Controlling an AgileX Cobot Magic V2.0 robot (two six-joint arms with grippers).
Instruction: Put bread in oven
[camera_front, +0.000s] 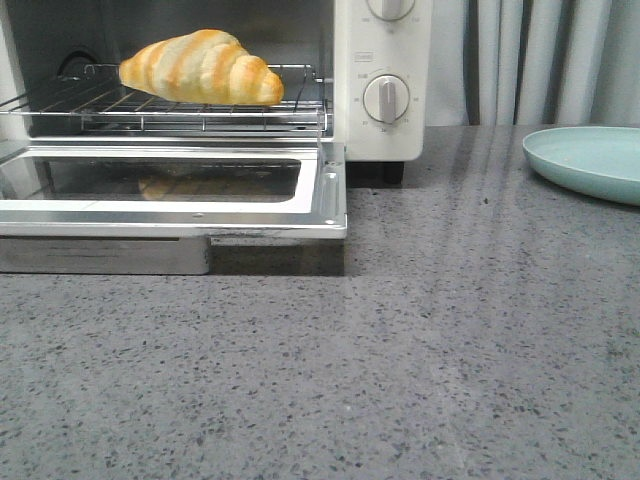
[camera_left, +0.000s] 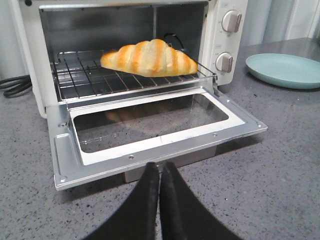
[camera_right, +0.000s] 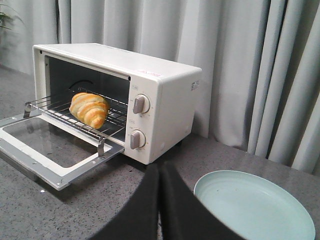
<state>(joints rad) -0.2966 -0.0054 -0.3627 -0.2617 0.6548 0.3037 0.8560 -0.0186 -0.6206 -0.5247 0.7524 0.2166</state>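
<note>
The bread, a golden-orange striped croissant roll, lies on the wire rack inside the cream-white oven. The oven's glass door is folded down flat. The bread also shows in the left wrist view and the right wrist view. My left gripper is shut and empty, just in front of the door's front edge. My right gripper is shut and empty, beside the oven's knob side, above the counter. Neither gripper shows in the front view.
A pale teal plate sits empty on the grey speckled counter to the right of the oven; it also shows in the right wrist view. A black power cord lies left of the oven. Grey curtains hang behind.
</note>
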